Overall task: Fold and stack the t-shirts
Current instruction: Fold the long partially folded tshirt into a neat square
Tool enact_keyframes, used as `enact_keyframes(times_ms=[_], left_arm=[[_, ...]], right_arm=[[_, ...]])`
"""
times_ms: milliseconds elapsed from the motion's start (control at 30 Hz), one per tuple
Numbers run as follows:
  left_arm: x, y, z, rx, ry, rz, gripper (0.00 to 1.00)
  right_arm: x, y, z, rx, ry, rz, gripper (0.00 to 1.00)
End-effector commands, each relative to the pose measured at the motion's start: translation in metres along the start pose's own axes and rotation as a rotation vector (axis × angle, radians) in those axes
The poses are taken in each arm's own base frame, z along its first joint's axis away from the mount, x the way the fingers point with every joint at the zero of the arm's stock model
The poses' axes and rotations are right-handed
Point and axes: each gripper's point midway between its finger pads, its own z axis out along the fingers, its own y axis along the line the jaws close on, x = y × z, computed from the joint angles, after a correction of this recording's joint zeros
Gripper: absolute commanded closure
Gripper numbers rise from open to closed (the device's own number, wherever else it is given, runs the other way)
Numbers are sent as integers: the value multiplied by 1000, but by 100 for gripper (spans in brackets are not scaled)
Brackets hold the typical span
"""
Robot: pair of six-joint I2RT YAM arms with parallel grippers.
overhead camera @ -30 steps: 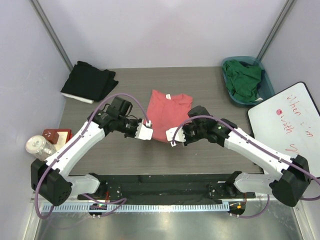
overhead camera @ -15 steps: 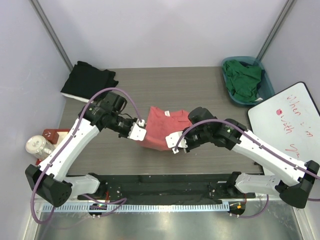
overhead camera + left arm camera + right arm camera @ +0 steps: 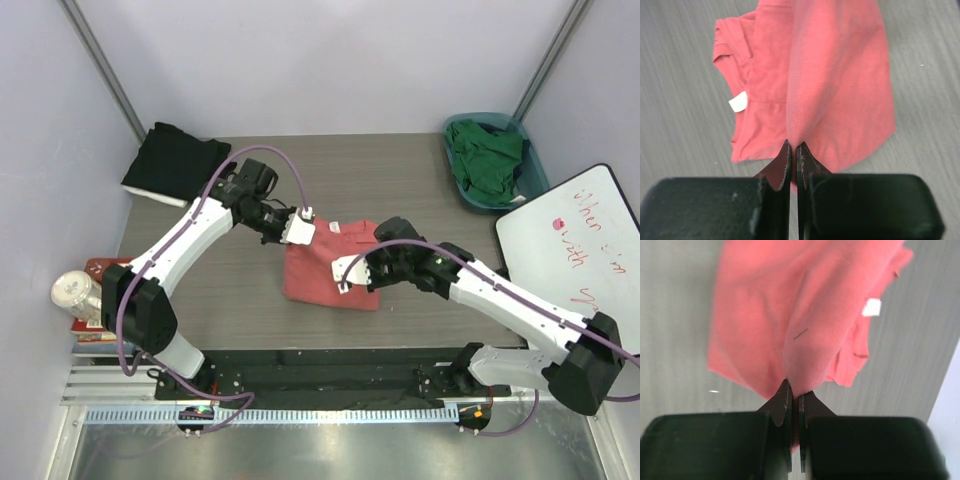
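**A:** Our left gripper (image 3: 793,148) is clamped on a ridge of the pink shirt (image 3: 330,288), up at its far left corner. Our right gripper (image 3: 793,390) pinches the same shirt on the near side.

**B:** So we are mid-fold. The shirt lies at the middle of the table (image 3: 400,170), partly lifted, with its white tag (image 3: 738,102) showing.

**A:** We judge the next move is to let go of the held cloth with both grippers together.

**B:** After that, we stack it on the black shirt (image 3: 178,162) at the far left. The green shirt (image 3: 488,155) waits in the basket (image 3: 488,208), far right.
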Motion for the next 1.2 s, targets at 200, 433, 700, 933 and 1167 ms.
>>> enact_keyframes(times_ms=[200,433,700,933,1167], left_arm=[[-2,41,-1,-65,-22,92,100],[59,127,-2,-635,90,-89,70],[68,144,-19,-825,125,-109,37],[60,85,-12,-539,150,-167,32],[80,13,16,-41,187,-772,45]], right_arm=[[59,-88,28,238,123,24,99],[111,-176,28,799,373,62,16],[126,-191,16,900,447,153,17],[132,-152,18,620,392,374,17],[108,-108,10,303,209,648,13]])
